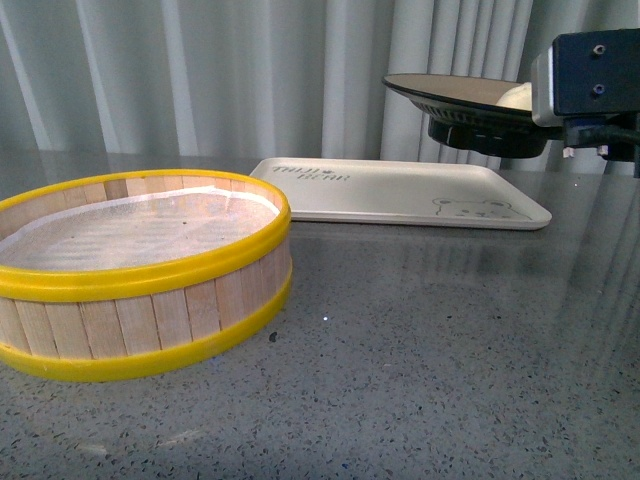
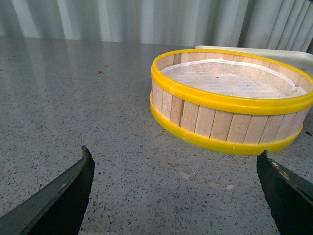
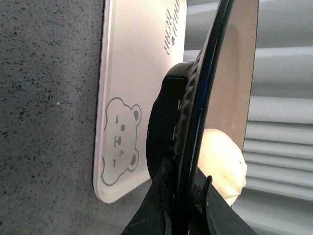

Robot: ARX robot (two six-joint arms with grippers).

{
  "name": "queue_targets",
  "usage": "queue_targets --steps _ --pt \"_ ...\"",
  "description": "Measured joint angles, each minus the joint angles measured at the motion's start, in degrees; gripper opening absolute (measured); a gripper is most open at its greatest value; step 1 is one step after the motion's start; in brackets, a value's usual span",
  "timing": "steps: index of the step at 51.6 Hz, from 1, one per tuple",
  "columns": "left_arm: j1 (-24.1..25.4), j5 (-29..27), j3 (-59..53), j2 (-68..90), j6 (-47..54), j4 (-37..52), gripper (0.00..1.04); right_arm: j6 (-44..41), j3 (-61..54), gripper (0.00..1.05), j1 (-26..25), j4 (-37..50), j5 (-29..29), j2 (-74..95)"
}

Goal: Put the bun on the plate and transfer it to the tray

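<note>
My right gripper (image 1: 560, 112) is shut on the rim of the black-rimmed plate (image 1: 450, 98) and holds it in the air above the right end of the cream-white tray (image 1: 400, 193). The cream-white bun (image 1: 518, 97) lies on the plate next to the gripper. In the right wrist view the plate (image 3: 205, 83) shows edge-on between my closed fingertips (image 3: 183, 183), with the bun (image 3: 222, 159) on its inner side and the tray (image 3: 139, 63) with its bear drawing below. My left gripper (image 2: 173, 156) is open and empty, low over the grey table short of the steamer basket.
A yellow-rimmed wooden steamer basket (image 1: 140, 300) with a white liner stands at the front left of the grey speckled table (image 1: 430, 350); it also shows in the left wrist view (image 2: 230, 100). Pale curtains hang behind the table.
</note>
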Motion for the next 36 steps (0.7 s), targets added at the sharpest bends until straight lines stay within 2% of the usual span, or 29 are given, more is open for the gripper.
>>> queue_targets --steps 15,27,36 --pt "0.00 0.00 0.00 0.00 0.00 0.00 0.98 -1.53 15.67 0.03 0.79 -8.94 -1.03 11.63" --pt "0.00 0.00 0.00 0.00 0.00 0.00 0.98 -2.29 25.70 0.03 1.70 -11.58 0.33 19.34" --pt "0.00 0.00 0.00 0.00 -0.02 0.00 0.98 -2.95 27.15 0.03 2.21 -11.41 0.79 22.10"
